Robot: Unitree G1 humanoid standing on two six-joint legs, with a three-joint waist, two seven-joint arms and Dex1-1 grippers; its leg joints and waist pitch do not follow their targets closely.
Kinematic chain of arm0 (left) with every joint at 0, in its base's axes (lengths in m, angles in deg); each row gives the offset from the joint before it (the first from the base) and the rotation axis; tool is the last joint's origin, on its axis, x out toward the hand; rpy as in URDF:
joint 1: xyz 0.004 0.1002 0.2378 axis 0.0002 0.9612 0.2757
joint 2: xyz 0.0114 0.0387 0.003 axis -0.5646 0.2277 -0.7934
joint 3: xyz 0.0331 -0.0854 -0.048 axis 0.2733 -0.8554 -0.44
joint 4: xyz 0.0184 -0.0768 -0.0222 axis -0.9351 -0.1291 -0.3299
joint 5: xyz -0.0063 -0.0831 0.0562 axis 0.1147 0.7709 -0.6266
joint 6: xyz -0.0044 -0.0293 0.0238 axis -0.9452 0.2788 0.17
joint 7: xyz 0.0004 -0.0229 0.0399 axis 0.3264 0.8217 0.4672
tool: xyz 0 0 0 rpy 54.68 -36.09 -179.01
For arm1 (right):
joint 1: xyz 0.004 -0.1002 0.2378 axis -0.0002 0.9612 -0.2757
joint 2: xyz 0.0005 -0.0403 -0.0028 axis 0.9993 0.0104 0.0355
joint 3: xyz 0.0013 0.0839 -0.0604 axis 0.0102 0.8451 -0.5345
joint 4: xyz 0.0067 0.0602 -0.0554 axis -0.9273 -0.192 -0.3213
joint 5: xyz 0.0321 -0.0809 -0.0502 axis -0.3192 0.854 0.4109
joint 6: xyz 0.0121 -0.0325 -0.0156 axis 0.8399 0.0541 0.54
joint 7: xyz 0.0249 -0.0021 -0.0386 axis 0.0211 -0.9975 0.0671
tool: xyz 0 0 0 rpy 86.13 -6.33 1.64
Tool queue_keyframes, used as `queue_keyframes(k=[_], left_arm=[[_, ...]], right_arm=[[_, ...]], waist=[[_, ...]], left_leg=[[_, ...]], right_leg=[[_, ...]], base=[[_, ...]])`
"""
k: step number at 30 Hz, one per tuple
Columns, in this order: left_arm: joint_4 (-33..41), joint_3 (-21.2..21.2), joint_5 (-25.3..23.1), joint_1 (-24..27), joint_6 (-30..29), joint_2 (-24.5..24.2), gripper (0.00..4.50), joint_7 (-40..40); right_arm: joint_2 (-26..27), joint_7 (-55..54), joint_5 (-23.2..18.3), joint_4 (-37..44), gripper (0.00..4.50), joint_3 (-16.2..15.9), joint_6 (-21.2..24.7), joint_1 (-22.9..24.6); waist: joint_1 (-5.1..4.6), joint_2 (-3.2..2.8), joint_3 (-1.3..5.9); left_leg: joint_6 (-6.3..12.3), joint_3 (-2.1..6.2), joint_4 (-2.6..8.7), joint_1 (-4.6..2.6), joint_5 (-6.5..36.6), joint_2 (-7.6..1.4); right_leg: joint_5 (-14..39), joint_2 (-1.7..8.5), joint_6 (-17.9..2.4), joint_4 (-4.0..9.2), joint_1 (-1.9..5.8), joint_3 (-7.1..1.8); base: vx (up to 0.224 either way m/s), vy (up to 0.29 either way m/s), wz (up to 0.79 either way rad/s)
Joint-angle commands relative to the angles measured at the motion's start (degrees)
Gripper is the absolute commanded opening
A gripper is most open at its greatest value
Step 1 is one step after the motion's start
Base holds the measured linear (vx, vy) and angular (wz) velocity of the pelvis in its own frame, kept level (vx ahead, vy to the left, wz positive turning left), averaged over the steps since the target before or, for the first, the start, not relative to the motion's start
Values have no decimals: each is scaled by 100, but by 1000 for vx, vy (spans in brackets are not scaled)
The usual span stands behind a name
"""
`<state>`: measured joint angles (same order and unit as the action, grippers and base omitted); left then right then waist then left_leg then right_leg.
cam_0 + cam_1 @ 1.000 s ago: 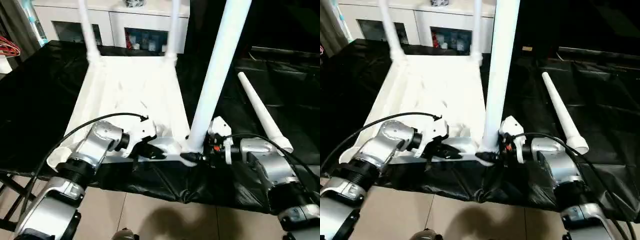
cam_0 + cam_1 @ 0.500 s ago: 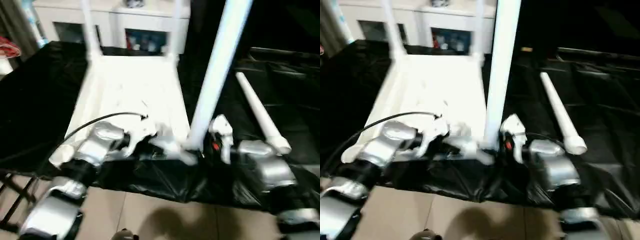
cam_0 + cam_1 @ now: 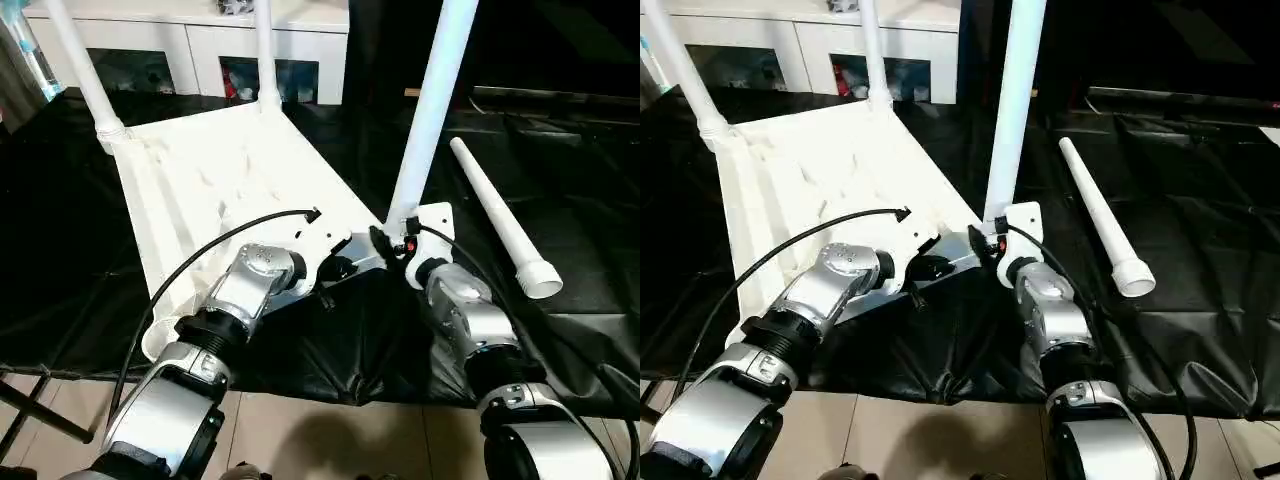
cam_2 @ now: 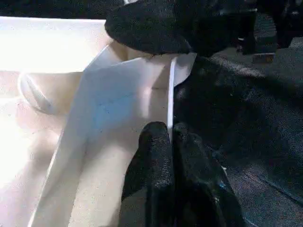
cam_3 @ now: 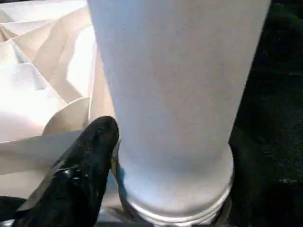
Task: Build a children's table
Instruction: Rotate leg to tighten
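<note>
The children's table top [image 3: 230, 180] lies upside down and askew on a black cloth. Two white legs [image 3: 80, 75] [image 3: 265, 50] stand in its far corners. A third leg [image 3: 430, 110] stands upright in the near right corner socket, and my right gripper [image 3: 392, 243] is closed around its base; one finger [image 5: 90, 156] rests against the leg's collar. My left gripper [image 4: 171, 137] is shut on the thin near rim of the top, just left of that corner. A loose fourth leg [image 3: 500, 225] lies on the cloth to the right.
A white glass-doored cabinet [image 3: 190, 45] stands behind the work surface. The black cloth [image 3: 560, 150] hangs over the front edge above a tiled floor [image 3: 330, 430]. A black cable [image 3: 200, 255] arcs over my left forearm.
The table top has swung round and now lies diagonally, with its far legs further left in the picture. Both grippers stay at the near right corner. The camera view has shifted too.
</note>
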<state>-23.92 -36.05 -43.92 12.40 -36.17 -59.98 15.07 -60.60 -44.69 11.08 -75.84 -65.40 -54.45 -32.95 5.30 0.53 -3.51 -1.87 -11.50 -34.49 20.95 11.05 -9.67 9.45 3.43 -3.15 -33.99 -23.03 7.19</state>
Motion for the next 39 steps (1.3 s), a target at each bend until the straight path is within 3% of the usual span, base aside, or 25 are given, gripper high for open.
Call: queue_keyframes(k=[1, 10, 17, 24, 30, 39], left_arm=[[387, 162, 144, -98, 305, 260, 0, -149], [833, 425, 283, 289, 724, -437, 0, -1596], [968, 540, 336, 383, 787, -767, 0, -2209], [982, 626, 340, 386, 922, -1094, 0, -2877], [965, 692, 331, 379, 932, -1200, 0, -3099], [865, 539, 326, 344, 854, -1034, 0, -2770]], right_arm=[[352, 629, 60, -150, 383, -565, 18, -4], [-565, 2584, 139, 271, 383, -976, -253, 207], [-1041, 3794, -106, 715, 383, -1195, -50, 386], [-1638, 5243, -204, 1704, 369, -1746, 327, 860], [-1763, 5430, -243, 1993, 324, -1859, 471, 987], [-1622, 5230, -336, 2100, 275, -1743, 695, 1072]], waist=[[20, 0, 442], [33, -7, 441], [165, -14, 433], [304, 3, 428], [318, 0, 413], [332, 14, 428]], left_leg=[[437, 240, 375, -59, 697, -441], [576, 230, 360, -54, 680, -460], [470, 220, 364, -91, 824, -494], [536, 219, 364, -83, 754, -490], [367, 235, 381, -107, 965, -490], [411, 232, 369, -89, 794, -485]], right_leg=[[1385, 715, -860, 443, 366, -443], [1194, 700, -968, 409, 375, -440], [1468, 706, -885, 423, 344, -447], [1627, 689, -707, 436, 334, -446], [2096, 714, -626, 500, 319, -435], [1889, 711, -649, 472, 320, -432]], base=[[0, 0, 0], [0, 0, 0], [0, 0, 0], [0, 0, 0], [0, 0, 0], [0, 0, 0]])
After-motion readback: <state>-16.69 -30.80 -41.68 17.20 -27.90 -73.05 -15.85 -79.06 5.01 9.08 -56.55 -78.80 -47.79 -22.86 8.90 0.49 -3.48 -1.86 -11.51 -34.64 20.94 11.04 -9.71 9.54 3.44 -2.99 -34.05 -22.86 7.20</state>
